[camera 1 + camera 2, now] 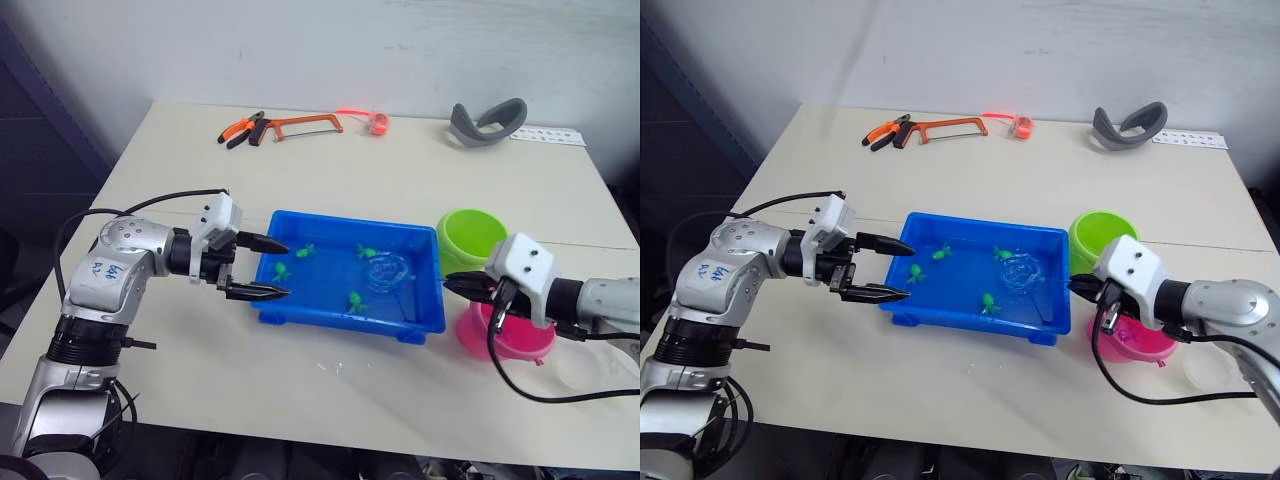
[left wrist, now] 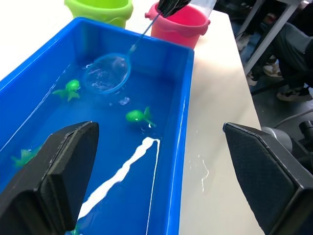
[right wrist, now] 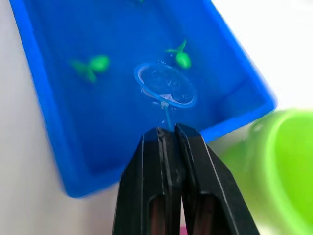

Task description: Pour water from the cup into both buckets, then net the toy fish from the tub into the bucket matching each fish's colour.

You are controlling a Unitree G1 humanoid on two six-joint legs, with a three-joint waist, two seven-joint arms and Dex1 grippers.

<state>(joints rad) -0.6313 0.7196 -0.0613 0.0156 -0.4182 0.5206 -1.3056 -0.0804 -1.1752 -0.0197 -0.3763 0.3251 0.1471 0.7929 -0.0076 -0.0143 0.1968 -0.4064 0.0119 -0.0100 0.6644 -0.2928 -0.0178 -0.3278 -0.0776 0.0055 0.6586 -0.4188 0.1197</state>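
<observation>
The blue tub [image 1: 340, 218] holds water and several green toy fish [image 1: 355, 301]. My right gripper [image 1: 452, 284] is shut on the thin handle of the net [image 1: 388, 270], at the tub's right rim. The net's hoop dips into the water near one fish [image 3: 182, 58]. My left gripper [image 1: 270, 269] is open at the tub's left end and holds nothing. The green bucket [image 1: 472, 238] stands just right of the tub. The pink bucket [image 1: 512, 338] sits in front of it, partly behind my right wrist. The clear cup [image 1: 1212, 366] rests at the far right.
At the table's far side lie a hacksaw [image 1: 305, 126], orange-handled pliers [image 1: 240, 130], a small orange item [image 1: 374, 122], a grey curved object [image 1: 487, 123] and a white strip [image 1: 548, 136]. Black cables hang off both wrists. The table's front edge is close to the tub.
</observation>
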